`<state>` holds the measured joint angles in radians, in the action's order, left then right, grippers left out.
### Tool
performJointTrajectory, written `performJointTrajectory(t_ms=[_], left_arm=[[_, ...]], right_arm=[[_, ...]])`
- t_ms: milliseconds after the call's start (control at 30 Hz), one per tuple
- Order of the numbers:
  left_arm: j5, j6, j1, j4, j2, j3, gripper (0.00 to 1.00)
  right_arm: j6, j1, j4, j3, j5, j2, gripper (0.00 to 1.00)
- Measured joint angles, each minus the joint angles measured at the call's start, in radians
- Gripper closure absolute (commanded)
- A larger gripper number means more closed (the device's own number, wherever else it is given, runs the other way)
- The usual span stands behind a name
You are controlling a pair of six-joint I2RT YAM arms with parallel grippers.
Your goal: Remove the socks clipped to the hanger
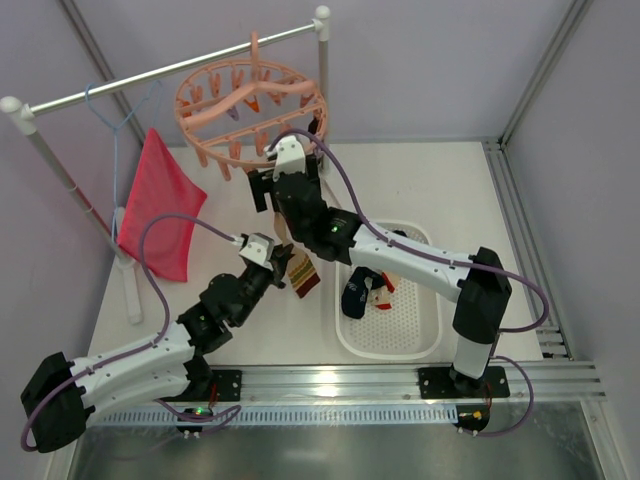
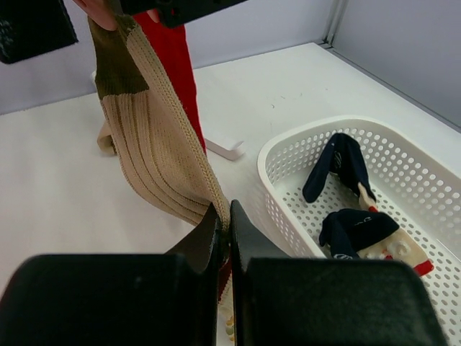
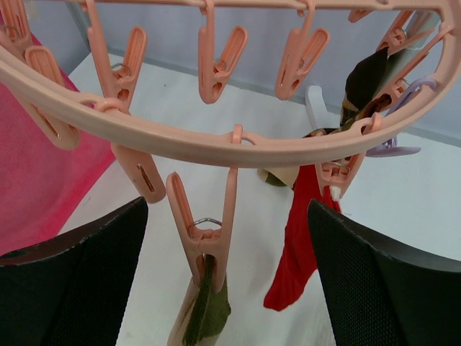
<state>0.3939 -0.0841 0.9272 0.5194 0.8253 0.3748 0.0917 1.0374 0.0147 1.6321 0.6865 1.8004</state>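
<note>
Pinched together, the left tool point(image 2: 225, 215) clamped the middle of the striped sock point(image 2: 155, 151), whose olive cuff hung clipped in a peg point(image 3: 205, 238) of the hanger point(image 3: 216, 148). The right tool point(image 3: 227, 209) straddled that peg, spread wide. On the tabletop point(image 2: 50, 187), the white basket point(image 2: 281, 202) held two navy socks point(image 2: 338, 166).

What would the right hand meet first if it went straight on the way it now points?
Probably the salmon-pink plastic clip peg hanging between the right hand's open fingers, which grips a tan-and-olive ribbed fabric sock; depth is unclear.
</note>
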Motion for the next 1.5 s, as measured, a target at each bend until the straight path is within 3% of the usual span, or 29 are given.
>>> performJointTrajectory(t_ms=[333, 433, 467, 567, 633, 1333, 1467, 1500], left_arm=[[-0.013, -0.013, 0.000, 0.000, 0.000, 0.000, 1.00], [-0.016, -0.013, 0.000, 0.000, 0.000, 0.000, 1.00], [-0.019, -0.013, 0.000, 0.000, 0.000, 0.000, 1.00], [-0.024, -0.013, 0.000, 0.000, -0.002, -0.001, 0.99], [-0.028, -0.013, 0.000, 0.000, -0.003, -0.002, 0.99], [-0.118, -0.013, 0.000, -0.023, 0.047, -0.003, 1.00], [-0.132, -0.013, 0.000, -0.023, 0.047, -0.003, 1.00], [-0.132, -0.013, 0.000, -0.023, 0.047, -0.003, 1.00]], right_arm=[[-0.015, 0.000, -0.081, 0.000, 0.030, 0.003, 0.36], [-0.017, 0.000, -0.084, 0.000, 0.034, 0.013, 0.53], [-0.019, 0.000, -0.085, 0.000, 0.034, 0.018, 0.75], [-0.023, 0.000, -0.091, 0.001, 0.038, 0.032, 0.90], [-0.023, -0.001, -0.093, 0.001, 0.042, 0.038, 0.96], [-0.065, -0.002, -0.099, 0.002, 0.080, 0.032, 0.95], [-0.065, -0.002, -0.098, 0.001, 0.088, 0.015, 0.53], [-0.060, -0.002, -0.098, 0.000, 0.090, 0.011, 0.35]])
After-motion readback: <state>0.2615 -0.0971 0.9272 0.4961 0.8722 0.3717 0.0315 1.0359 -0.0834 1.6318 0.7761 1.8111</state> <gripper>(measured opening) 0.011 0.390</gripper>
